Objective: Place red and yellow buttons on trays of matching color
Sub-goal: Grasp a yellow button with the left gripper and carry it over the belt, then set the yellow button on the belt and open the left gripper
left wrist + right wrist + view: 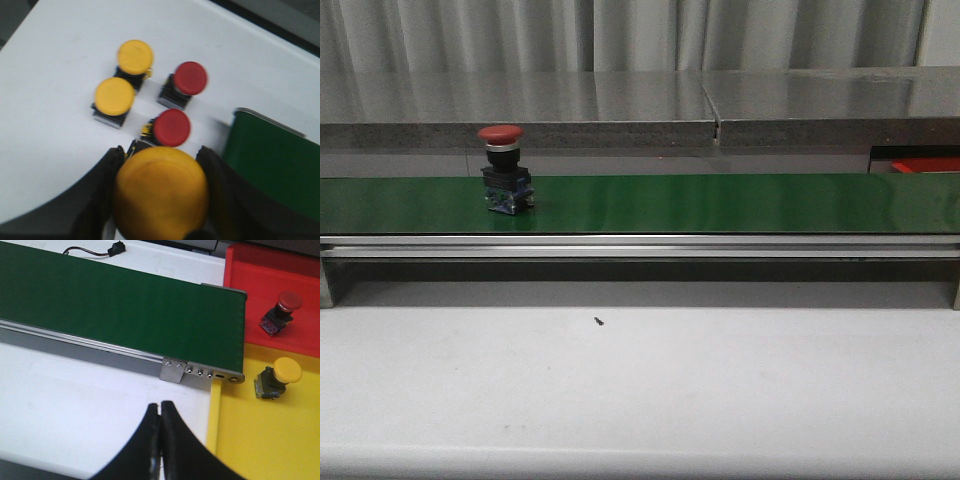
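**Two buttons sorted, one in hand, more waiting**

Nearest to us, in the left wrist view, sits a large yellow dome-capped push button (160,192), clamped between the two black fingers of our left gripper (161,200). Just beyond it, on the white table (55,75), four more buttons wait in a loose cluster: two yellow-capped buttons (125,75) touching or nearly touching each other, and two red-capped buttons (181,102) beside them. The end of the green conveyor belt (272,160) lies close by.

On that belt, in the front view, one red mushroom-capped button on a black and blue base (504,168) stands upright towards our left end, with nothing gripping it.

At the far end, the right wrist view shows a red plastic tray (250,305) holding one red button tipped on its side (281,312), and next to it a yellow plastic tray (270,440) holding one yellow button (278,377), also tipped over. Both match their trays. Our right gripper (161,412) hangs over the table near the belt's end, fingers pressed together on nothing.

We judge the task well short of done: two buttons are placed, one is riding the belt, one is held, and four have not been touched. The right arm will need to spread its fingers before taking the red button off the belt.
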Controlling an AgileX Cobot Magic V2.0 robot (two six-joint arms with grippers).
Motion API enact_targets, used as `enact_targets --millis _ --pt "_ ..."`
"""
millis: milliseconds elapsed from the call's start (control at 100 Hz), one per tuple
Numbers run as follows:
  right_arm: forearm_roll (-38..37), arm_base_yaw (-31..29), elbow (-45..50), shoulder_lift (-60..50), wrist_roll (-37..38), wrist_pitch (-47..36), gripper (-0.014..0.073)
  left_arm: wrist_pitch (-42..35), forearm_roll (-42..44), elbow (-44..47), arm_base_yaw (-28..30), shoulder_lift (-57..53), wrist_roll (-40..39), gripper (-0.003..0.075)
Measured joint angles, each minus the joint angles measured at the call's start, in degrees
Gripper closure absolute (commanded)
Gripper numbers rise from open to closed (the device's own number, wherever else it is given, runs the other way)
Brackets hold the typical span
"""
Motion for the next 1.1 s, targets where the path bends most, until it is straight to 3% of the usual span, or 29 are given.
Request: enact_targets --millis 260,520,1010,1100 --pt "0.00 0.00 0.00 0.00 0.00 0.00 0.0710 1.13 -0.86 1.93 -7.63 -2.82 -0.10 0.0739" --pt "0.00 0.00 0.00 0.00 0.00 0.00 0.0710 -4.17 -0.86 8.96 -11.84 -2.82 0.09 0.0739" --pt "0.00 0.00 0.00 0.00 0.00 0.00 0.0710 -6.81 -0.96 10.46 -13.54 0.91 0.23 0.0736" --pt "0.00 0.00 0.00 0.00 0.00 0.00 0.0710 -6.56 -0.96 10.46 -13.54 1.42 0.23 0.0687"
